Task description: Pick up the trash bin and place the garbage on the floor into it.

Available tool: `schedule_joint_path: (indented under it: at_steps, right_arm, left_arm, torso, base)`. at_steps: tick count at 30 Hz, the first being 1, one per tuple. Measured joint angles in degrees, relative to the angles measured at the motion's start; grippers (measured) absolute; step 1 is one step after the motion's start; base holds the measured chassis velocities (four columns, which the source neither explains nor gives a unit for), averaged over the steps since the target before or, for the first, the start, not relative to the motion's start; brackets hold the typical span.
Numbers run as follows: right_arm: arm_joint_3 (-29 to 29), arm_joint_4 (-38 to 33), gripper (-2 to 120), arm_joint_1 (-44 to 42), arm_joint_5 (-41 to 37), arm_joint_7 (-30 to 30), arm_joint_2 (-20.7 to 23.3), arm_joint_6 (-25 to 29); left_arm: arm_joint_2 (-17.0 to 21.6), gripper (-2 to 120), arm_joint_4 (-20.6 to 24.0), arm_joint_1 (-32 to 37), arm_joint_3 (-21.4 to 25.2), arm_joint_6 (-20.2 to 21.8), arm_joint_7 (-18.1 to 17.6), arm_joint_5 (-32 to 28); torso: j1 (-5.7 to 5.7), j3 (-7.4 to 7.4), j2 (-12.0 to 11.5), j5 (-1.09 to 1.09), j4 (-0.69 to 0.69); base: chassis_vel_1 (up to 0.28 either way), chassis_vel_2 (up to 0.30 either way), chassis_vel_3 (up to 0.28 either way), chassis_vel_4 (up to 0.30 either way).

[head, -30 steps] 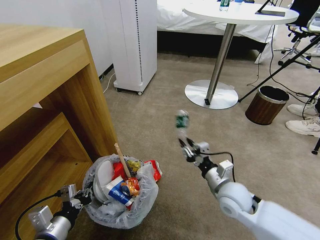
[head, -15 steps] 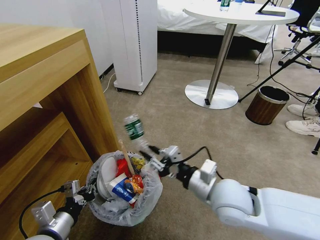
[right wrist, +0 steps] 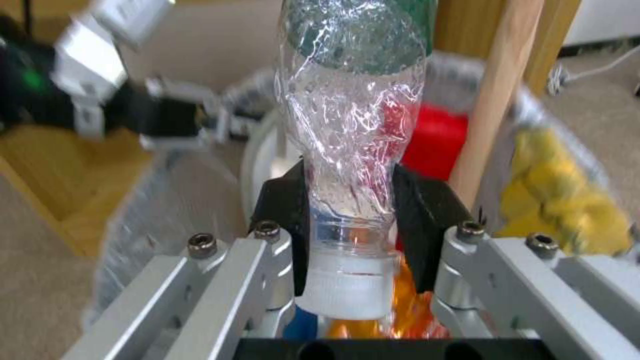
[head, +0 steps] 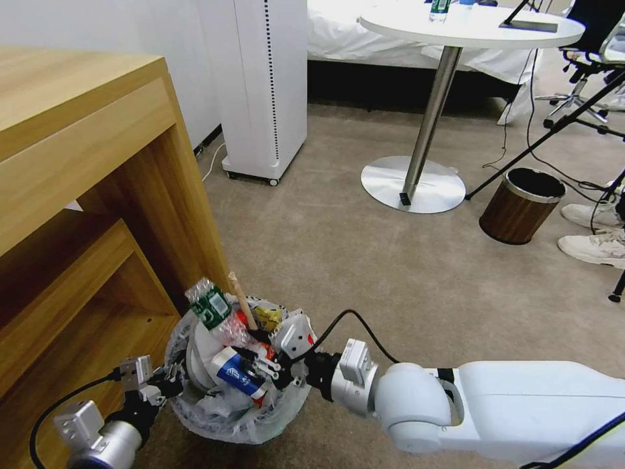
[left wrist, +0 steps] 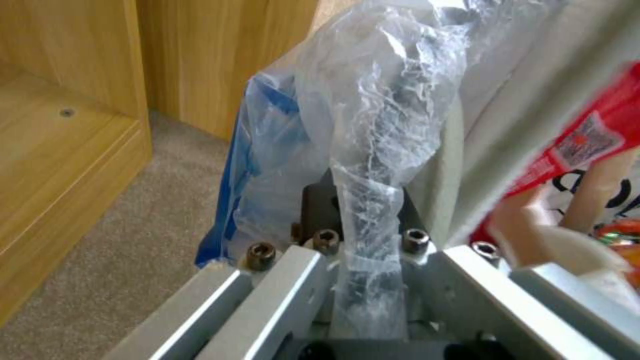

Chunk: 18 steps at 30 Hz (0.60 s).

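Black rubber pads on the right gripper (right wrist: 350,220) pinch the neck of a clear plastic bottle (right wrist: 353,115), just above its white cap; the jaws are narrow, closed tight on the neck. In the head view this gripper (head: 263,358) sits over the open top of the trash bin (head: 224,417), with the bottle (head: 211,309) tilted up and away from the robot, its green label toward the wooden desk (head: 84,182).

At the bin's near left rim the left gripper (head: 170,384) is clamped on the edge. From its wrist camera, the fingers are closed on a twisted strip of the crinkly translucent bag (left wrist: 373,150) that lines the bin, with the bag bunched up between them.

Packed inside the bin are a white slipper (head: 198,348), a blue-and-white carton (head: 234,378), red wrappers (right wrist: 433,140), something yellow (right wrist: 560,200), and a pale wooden stick (head: 242,301) standing slanted out of the pile, just beside the bottle. The bin stands on the beige carpet (head: 390,273), close against the desk's corner panel.

Farther off stand a tall white appliance (head: 260,85), a round white table (head: 469,26) on a metal column with a disc base, and a brown wood-grain bin (head: 517,208) with a metal rim.
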<state>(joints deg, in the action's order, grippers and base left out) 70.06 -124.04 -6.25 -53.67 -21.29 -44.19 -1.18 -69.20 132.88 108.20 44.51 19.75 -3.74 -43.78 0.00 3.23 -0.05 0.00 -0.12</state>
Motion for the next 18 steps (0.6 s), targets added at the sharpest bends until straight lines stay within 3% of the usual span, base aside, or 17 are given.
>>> schedule_joint_path:
  at_steps: [18]
  right_arm:
    - [2.1,5.4,25,-0.7,-0.8,-2.2,-4.4,-2.0]
  left_arm:
    - [-0.6,0,0.3,0.4,0.1,-0.4,0.4,0.4]
  torso:
    - [0.00,0.00,0.0,0.00,0.01]
  base:
    - [0.000,0.000,0.000,0.000]
